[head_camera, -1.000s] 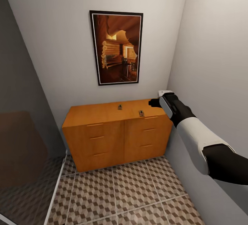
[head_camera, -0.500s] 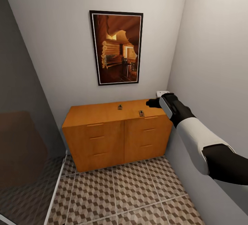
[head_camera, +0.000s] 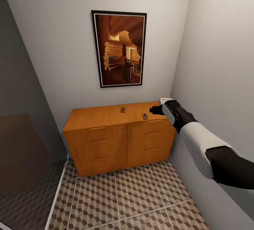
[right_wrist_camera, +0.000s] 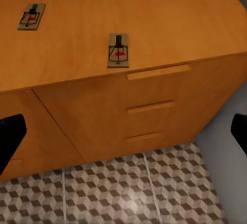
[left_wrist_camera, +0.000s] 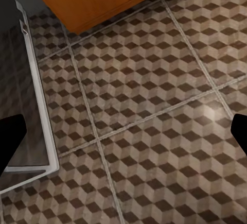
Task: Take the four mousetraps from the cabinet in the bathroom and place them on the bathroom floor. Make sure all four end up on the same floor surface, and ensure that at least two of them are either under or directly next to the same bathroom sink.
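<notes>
Two mousetraps lie flat on the orange-brown cabinet (head_camera: 106,131): one near the back middle (head_camera: 122,109), one at the front edge right of centre (head_camera: 145,116). The right wrist view shows the same pair, the back mousetrap (right_wrist_camera: 32,16) and the front mousetrap (right_wrist_camera: 119,50). My right gripper (head_camera: 154,110) hovers open just right of and above the front trap, holding nothing, its fingertips (right_wrist_camera: 10,139) wide apart. My left gripper (left_wrist_camera: 123,136) hangs open over the cube-patterned bathroom floor (left_wrist_camera: 149,131). The bathroom sink is out of view.
The cabinet fills a narrow alcove, with a wall close on its right (head_camera: 218,64). A framed picture (head_camera: 120,48) hangs above it. The small white piece seen at the right back corner is part of my right arm. A dark glass screen with a pale frame (left_wrist_camera: 36,95) borders the floor on the left.
My right gripper has moved a little down and to the left, closer to the front mousetrap. The traps have not moved.
</notes>
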Robot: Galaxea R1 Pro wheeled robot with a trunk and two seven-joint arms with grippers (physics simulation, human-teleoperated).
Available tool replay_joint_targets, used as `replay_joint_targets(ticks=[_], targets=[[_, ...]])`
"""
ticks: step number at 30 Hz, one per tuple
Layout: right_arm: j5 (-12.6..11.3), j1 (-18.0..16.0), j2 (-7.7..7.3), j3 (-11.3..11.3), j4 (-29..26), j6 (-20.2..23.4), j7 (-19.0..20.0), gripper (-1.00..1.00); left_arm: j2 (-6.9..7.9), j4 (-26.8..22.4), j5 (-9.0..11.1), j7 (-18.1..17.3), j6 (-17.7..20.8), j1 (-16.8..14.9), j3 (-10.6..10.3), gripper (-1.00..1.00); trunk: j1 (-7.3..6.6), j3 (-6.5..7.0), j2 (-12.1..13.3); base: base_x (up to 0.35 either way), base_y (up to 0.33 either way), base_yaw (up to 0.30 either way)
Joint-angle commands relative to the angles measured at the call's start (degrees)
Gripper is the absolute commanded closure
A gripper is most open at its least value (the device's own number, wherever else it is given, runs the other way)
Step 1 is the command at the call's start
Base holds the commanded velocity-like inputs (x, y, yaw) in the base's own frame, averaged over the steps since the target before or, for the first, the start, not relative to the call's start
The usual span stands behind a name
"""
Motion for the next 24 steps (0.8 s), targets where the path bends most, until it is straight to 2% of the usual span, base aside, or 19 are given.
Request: replay_joint_targets(ticks=[1, 12, 24], targets=[[-0.62, -0.08, 0.01, 0.46, 1.02, -0.74, -0.48, -1.00, -0.05, 0.23, -0.03, 0.42, -0.30, -0.11, -0.47, -1.00, 0.05, -0.13, -0.13, 0.158, 0.000, 0.000], [-0.62, -0.11, 0.57, 0.51, 4.61, -2.93, -0.41, -1.00, -0.11, 0.23, -0.03, 0.43, -0.34, -0.11, -0.47, -1.00, 0.05, -0.13, -0.13, 0.182, 0.000, 0.000], [-0.62, -0.09, 1.15, 0.52, 5.39, -3.07, -0.39, -1.00, -0.11, 0.24, -0.03, 0.41, -0.36, -0.11, -0.47, -1.00, 0.05, -0.13, -0.13, 0.147, 0.048, 0.000]])
